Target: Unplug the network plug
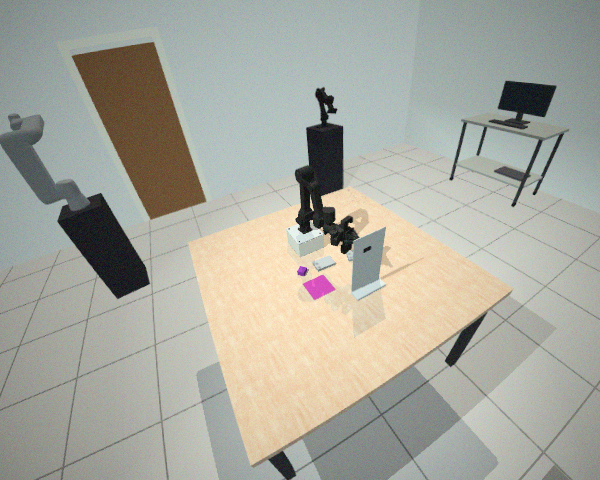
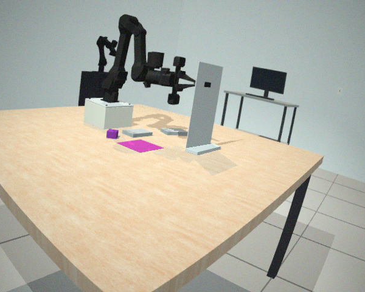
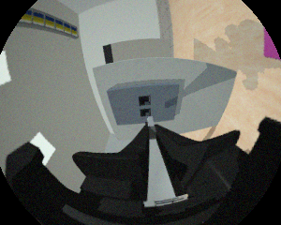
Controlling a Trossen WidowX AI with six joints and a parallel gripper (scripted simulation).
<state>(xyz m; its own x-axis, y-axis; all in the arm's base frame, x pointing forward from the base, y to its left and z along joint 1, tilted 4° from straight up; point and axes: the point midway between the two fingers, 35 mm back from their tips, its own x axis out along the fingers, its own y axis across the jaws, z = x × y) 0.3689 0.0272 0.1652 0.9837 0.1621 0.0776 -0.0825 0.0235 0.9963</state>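
The upright grey panel [image 1: 368,268] [image 2: 203,109] [image 3: 208,105] stands on the table, with a blue-grey socket block [image 3: 124,105] on the side facing my arm. Two dark openings show in that block. My gripper [image 1: 354,240] [image 2: 194,83] [image 3: 151,127] is level, close in front of the panel, its fingers one above the other. They are shut on the small pale plug [image 3: 150,121], just at the lower opening. The tab is hidden by the fingers, and I cannot tell whether the plug's front end is inside the socket. The magenta marked square [image 1: 318,287] [image 2: 140,146] [image 3: 273,43] lies flat on the table.
A purple cube [image 1: 302,270] [image 2: 112,134] sits near the square. A flat grey block [image 1: 324,263] [image 2: 137,132] lies beside it, and a second grey block [image 2: 170,131] lies below my gripper. My arm's white base box [image 2: 109,116] stands behind them.
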